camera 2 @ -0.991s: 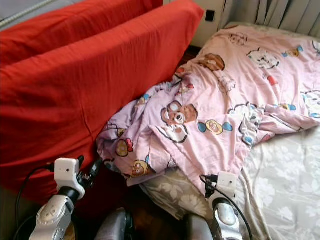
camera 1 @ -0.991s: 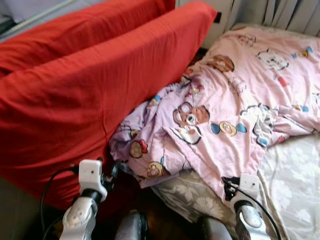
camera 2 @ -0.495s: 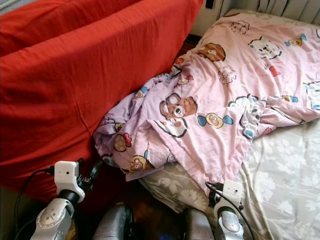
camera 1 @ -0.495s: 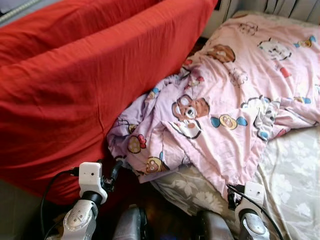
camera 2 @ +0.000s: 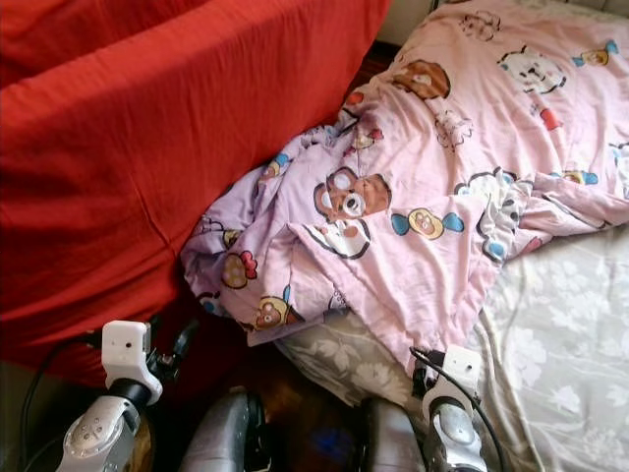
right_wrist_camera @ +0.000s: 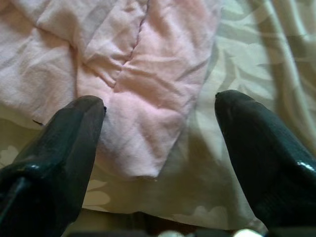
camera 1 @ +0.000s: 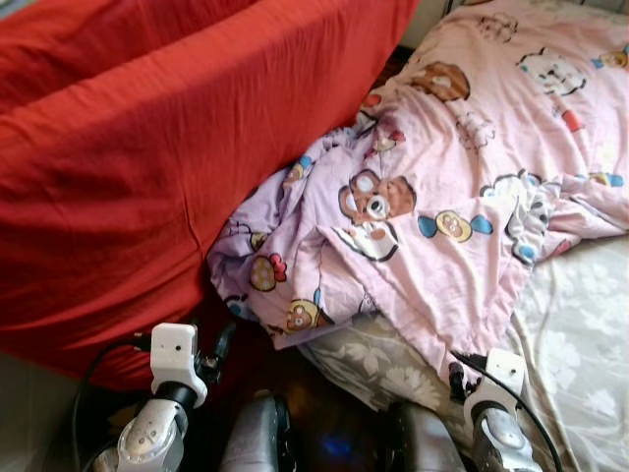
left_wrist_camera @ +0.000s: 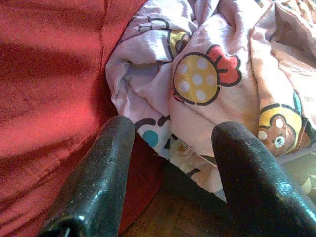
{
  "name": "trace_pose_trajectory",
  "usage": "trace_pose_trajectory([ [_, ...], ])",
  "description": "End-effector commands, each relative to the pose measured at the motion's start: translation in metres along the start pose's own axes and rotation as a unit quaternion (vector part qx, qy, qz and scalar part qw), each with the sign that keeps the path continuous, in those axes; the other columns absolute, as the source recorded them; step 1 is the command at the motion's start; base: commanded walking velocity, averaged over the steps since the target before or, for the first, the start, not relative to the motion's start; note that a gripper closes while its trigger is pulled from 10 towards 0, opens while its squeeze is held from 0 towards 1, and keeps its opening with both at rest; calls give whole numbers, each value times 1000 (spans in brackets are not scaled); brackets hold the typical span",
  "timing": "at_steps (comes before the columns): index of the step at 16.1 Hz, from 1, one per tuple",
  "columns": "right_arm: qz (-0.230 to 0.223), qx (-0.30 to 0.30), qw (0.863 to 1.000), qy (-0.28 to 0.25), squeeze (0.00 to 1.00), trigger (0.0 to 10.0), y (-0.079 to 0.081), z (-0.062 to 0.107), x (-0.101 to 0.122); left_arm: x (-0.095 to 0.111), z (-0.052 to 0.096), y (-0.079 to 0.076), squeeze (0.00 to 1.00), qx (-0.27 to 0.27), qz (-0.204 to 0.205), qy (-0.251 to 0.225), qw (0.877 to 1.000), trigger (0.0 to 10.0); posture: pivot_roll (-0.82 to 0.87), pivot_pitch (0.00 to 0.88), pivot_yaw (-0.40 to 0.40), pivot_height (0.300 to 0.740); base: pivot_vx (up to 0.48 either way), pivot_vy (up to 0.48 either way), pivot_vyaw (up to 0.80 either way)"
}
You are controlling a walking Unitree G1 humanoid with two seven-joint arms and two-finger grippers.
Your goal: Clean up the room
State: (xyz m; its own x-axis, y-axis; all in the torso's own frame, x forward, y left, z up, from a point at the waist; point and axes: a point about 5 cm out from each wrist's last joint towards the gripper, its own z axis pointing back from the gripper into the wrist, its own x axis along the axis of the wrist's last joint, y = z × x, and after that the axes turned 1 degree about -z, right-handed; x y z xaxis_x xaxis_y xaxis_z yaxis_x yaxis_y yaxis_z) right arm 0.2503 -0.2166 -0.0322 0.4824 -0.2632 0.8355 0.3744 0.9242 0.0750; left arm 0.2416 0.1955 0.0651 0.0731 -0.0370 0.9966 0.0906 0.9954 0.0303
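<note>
A crumpled pink quilt (camera 1: 442, 177) printed with cartoon bears lies across the bed, and its bunched corner (left_wrist_camera: 207, 84) hangs against the big red cushion (camera 1: 147, 147). My left gripper (left_wrist_camera: 173, 131) is open just short of that bunched corner, low beside the red cover, with nothing between its fingers. My right gripper (right_wrist_camera: 160, 101) is open over the quilt's lower hem (right_wrist_camera: 143, 148), where it lies on the floral sheet (right_wrist_camera: 237, 64). Both wrists sit at the bottom of the eye views, the left wrist (camera 1: 175, 354) and the right wrist (camera 1: 496, 379).
The red cushion leans along the left and walls off that side. A grey floral sheet (camera 1: 580, 334) covers the bed on the right. A narrow strip of dark wooden floor (camera 1: 324, 433) runs between cushion and bed, where my legs stand.
The camera has tipped down and closed in a little, so the whole scene has shifted. Both arms sit slightly lower in the picture. The quilt lies as before.
</note>
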Motion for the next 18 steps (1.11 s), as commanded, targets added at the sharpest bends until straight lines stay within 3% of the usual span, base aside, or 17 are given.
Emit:
trace_pose_trajectory([
  [1, -23, -3, 999, 31, 0, 10000, -1, 3, -14, -5, 8, 4, 0, 3, -4, 17, 1000, 10000, 95, 290, 79, 645, 0, 0, 0],
  [5, -72, 1, 996, 46, 0, 10000, 7, 2, -14, -5, 19, 4, 0, 2, -6, 27, 1000, 10000, 112, 314, 84, 645, 0, 0, 0],
  [8, -73, 8, 996, 41, 0, 10000, 12, 1, -9, -6, 26, 4, 0, 5, -6, 34, 999, 10000, 118, 327, 84, 645, 0, 0, 0],
  [9, -78, 12, 996, 36, 0, 9098, 13, 0, -7, -6, 28, 4, 0, 5, -6, 35, 999, 10000, 120, 329, 82, 645, 0, 0, 0],
  [10, -82, 22, 996, 20, 0, 0, 16, -2, 1, -6, 29, 3, 0, 6, -6, 38, 999, 10000, 119, 326, 79, 645, 0, 0, 0],
  [14, -77, 29, 997, 15, 0, 0, 17, -4, 5, -7, 27, 3, 0, 8, -4, 41, 999, 10000, 116, 305, 76, 645, 0, 0, 0],
  [18, -53, 20, 998, 40, 0, 0, 12, 0, -9, -6, 24, 3, 0, 5, -2, 41, 999, 10000, 111, 294, 75, 645, 0, 0, 0],
])
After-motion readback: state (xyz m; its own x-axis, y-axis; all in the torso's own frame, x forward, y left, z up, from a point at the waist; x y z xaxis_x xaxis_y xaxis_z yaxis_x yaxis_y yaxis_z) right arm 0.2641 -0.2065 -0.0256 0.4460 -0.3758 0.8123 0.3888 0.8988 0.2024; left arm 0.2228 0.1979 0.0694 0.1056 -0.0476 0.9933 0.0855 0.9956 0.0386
